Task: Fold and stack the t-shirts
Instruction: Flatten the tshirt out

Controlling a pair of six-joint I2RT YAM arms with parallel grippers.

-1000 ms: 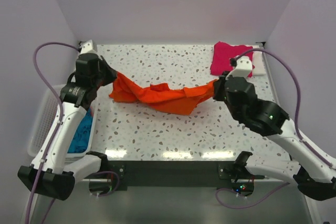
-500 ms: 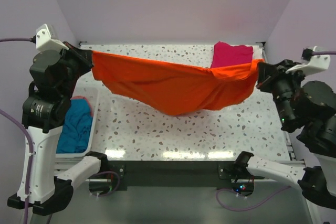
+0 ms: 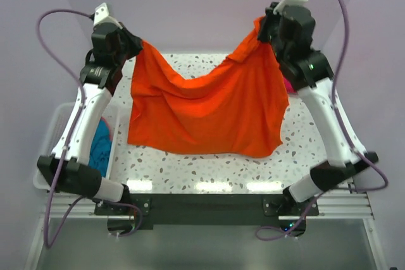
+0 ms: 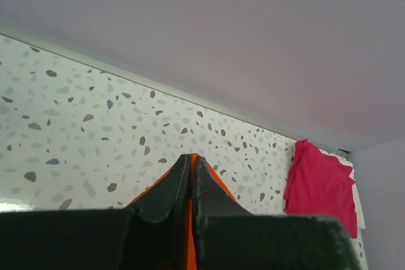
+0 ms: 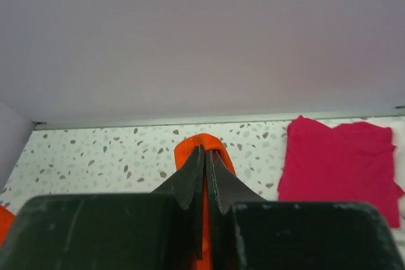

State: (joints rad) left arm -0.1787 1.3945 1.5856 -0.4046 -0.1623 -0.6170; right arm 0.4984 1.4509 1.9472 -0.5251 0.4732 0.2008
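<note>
Left gripper (image 3: 140, 43) and right gripper (image 3: 261, 30) are each clamped on a top corner of the orange t-shirt (image 3: 209, 112), which hangs spread over the bench (image 3: 209, 164), so lowering both level and together should lay it flat for folding.

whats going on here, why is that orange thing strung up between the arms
The two robot arms are holding an orange t-shirt up between them. The left gripper and the right gripper are each shut on a top corner. The shirt hangs spread out over the speckled table and sags in the middle. A magenta t-shirt lies folded at the table's far right corner, and a teal t-shirt sits in the white basket on the left.
</note>
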